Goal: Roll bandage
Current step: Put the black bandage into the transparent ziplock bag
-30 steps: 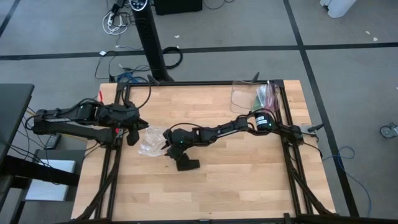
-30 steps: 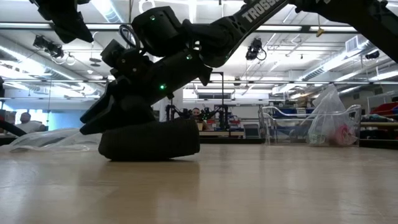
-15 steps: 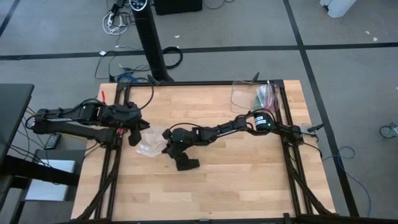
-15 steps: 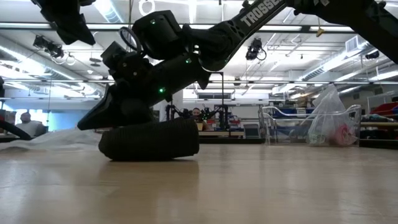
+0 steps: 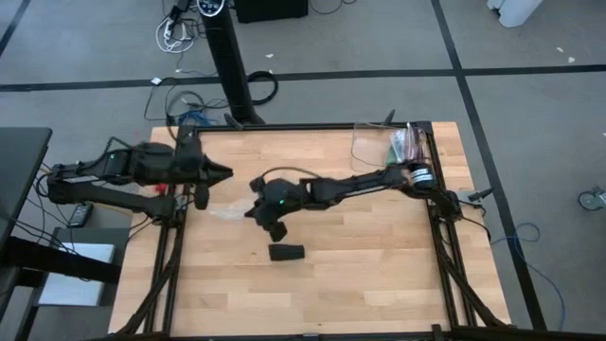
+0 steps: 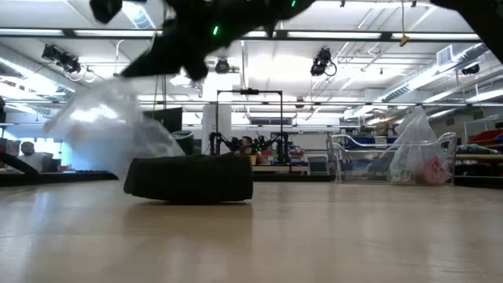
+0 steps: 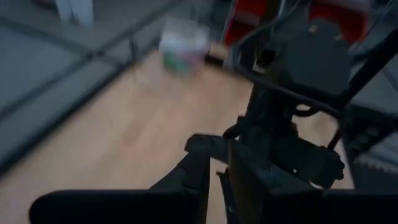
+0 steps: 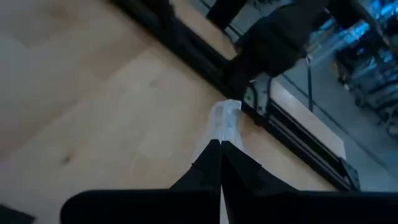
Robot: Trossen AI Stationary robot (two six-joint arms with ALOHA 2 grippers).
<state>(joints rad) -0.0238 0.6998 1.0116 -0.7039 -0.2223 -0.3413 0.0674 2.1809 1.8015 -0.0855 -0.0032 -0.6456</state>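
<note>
The left claw [image 5: 223, 171] hangs over the surface's [image 5: 379, 275] left edge, its fingers partly apart and holding nothing that can be made out. Just to its right, a clear plastic bag [image 5: 227, 214] stretches across the wood, one end pinched in the fully closed right claw [image 5: 254, 210], which is raised above the middle of the surface; the low view shows the bag [image 6: 110, 134] dangling in the air. Below that claw, apart from it, the bandage [image 5: 286, 251] lies as a small dark roll on the wood, its long axis running left to right. At the far right corner stands a clear bin [image 5: 374, 145] with a bag of coloured items [image 5: 405, 147].
</note>
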